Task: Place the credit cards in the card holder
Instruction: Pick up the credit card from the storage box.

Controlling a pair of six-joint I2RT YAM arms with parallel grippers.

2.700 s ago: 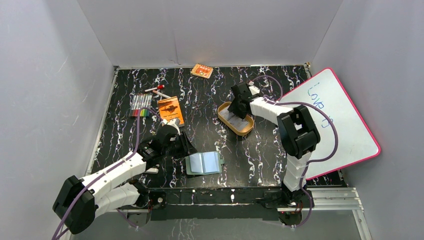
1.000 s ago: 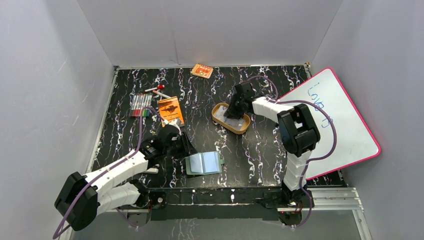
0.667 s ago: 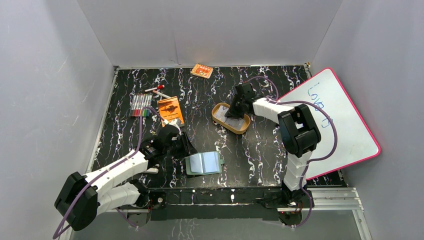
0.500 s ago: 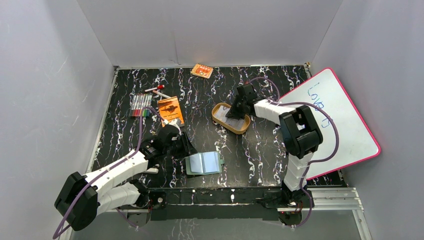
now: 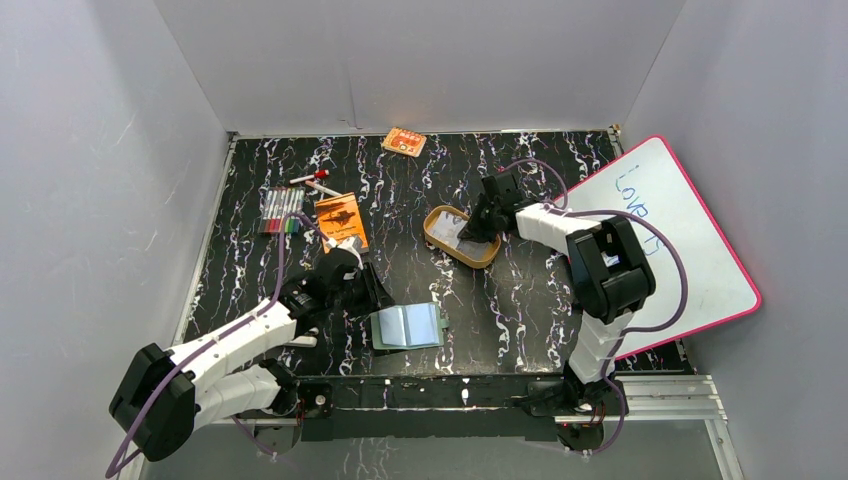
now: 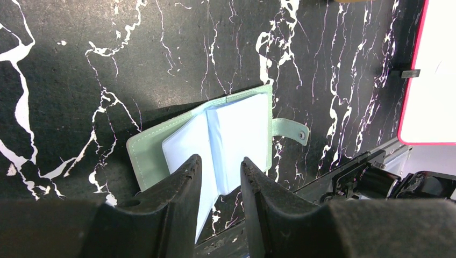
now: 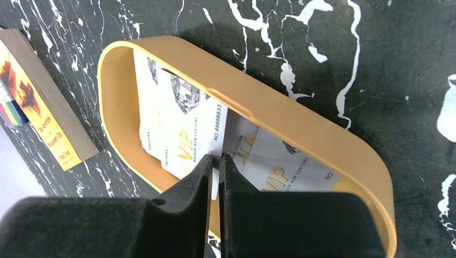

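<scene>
The sage-green card holder [image 5: 408, 326] lies open near the front edge, its pale blue sleeves up and snap tab to the right; it also shows in the left wrist view [image 6: 236, 134]. My left gripper [image 5: 368, 291] is open just left of it, its fingertips [image 6: 219, 161] hovering above the holder's back left corner. Pale credit cards [image 7: 177, 123] with gold "VIP" print lie in the tan oval tray [image 7: 279, 115]. My right gripper [image 7: 216, 157] reaches into the tray [image 5: 440, 216] and is shut on the edge of one tilted card; another card [image 7: 279, 166] lies beside it.
An orange booklet [image 5: 341, 221] and a row of markers [image 5: 281, 212] lie at the left. A small orange-and-white packet [image 5: 404, 141] sits at the back wall. A pink-framed whiteboard [image 5: 660, 240] leans at the right. The booklet also shows in the right wrist view [image 7: 43, 123].
My right gripper has shifted right over the tray, and the tray has slid and turned slightly. The left arm and card holder have stayed put.
</scene>
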